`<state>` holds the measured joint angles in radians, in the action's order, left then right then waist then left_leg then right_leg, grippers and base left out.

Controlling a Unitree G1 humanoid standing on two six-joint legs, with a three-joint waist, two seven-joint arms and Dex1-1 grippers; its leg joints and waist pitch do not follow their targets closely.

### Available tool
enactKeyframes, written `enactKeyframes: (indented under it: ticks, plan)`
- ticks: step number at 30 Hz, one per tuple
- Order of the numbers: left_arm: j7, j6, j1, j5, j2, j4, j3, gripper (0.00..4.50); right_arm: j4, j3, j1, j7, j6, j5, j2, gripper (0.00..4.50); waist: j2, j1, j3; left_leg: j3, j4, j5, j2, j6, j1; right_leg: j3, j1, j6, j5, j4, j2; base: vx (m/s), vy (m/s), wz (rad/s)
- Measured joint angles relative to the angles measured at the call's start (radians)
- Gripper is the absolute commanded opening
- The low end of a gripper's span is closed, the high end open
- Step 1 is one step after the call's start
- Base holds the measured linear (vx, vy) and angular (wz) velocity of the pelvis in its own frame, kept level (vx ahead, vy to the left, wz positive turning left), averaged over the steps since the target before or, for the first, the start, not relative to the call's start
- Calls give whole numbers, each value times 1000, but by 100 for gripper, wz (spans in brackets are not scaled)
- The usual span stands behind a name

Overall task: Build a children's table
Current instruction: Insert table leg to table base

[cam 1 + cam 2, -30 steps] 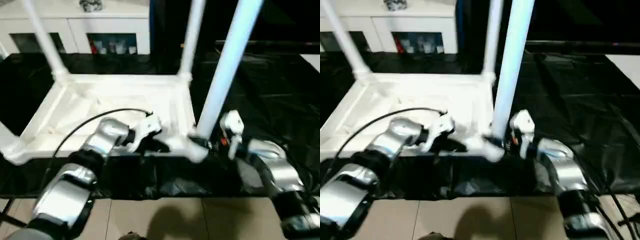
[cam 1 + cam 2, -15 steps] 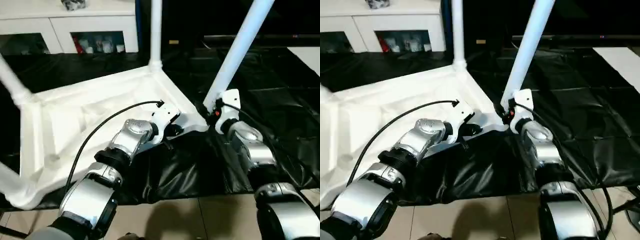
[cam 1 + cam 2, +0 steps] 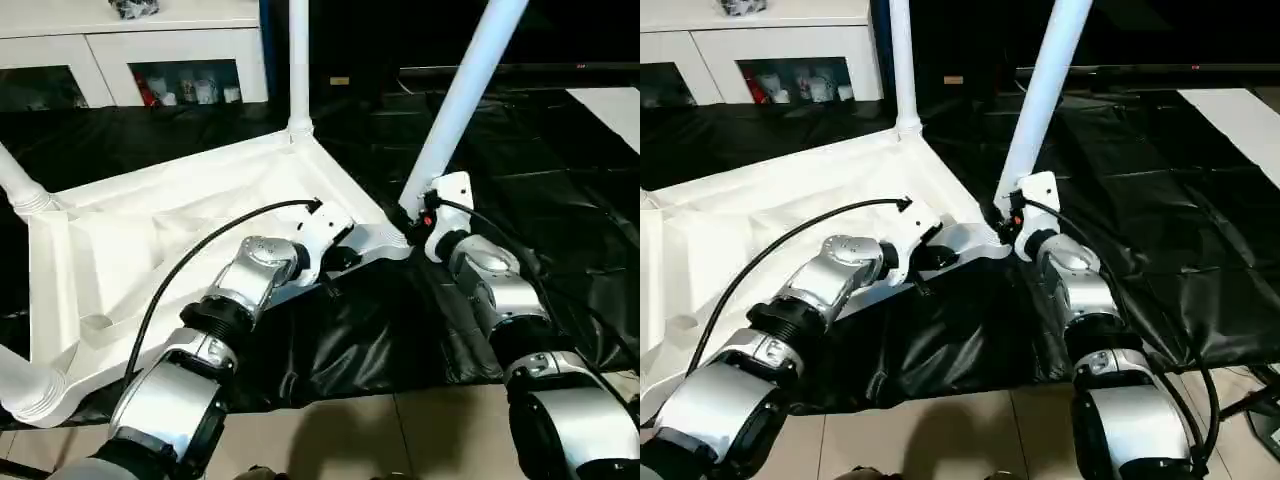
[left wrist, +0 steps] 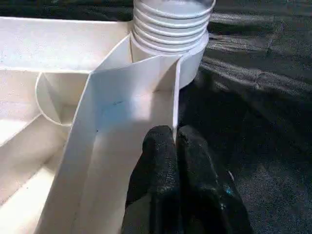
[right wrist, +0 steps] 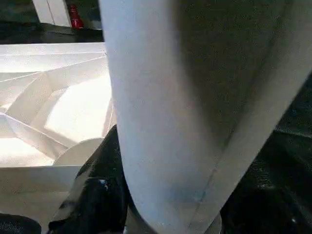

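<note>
the children's table [image 3: 180, 240] lies upside down on the black sheet [image 3: 520, 170], ribbed underside up, turned so that one corner points at the robot. its legs rise from the corner sockets, and the near leg [image 3: 462, 100] slants up and away from the near corner socket [image 3: 395, 240], its long axis leaning toward the robot's right. the right gripper [image 3: 420, 222] is around the base of that leg, jaws half spread and closed on the tube, so it is the arm on the leg itself. the left gripper [image 4: 176, 146], just left of the socket, has its fingers [image 4: 158, 156] pinched thin on the table's rim wall. any seating push would likely run down along the slanted leg into the socket.
</note>
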<state>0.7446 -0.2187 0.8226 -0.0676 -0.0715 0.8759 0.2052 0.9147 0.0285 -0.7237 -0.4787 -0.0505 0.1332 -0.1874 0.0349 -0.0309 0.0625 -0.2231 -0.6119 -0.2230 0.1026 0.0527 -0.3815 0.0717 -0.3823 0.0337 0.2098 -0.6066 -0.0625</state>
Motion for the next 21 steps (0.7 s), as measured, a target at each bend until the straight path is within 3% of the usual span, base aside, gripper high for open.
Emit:
enactKeyframes:
  ticks: [13, 21]
  plan:
    - [134, -1, -41, -3, -62, -84, 35, 0, 26, -31, -25, -230, 8, -27, -55, 190, -5, -4, -1, 0, 0, 1, 2, 3, -1, 0, -2, 0, 0, 0, 1, 0, 0, 0]
    - [375, 55, -69, 19, -153, -111, 65, 0, -131, -79, 83, -574, 18, 12, -143, 190, -8, -40, -1, -1, -1, 1, 2, 0, -1, 1, -1, 0, 0, -2, 1, 0, 0, 0]
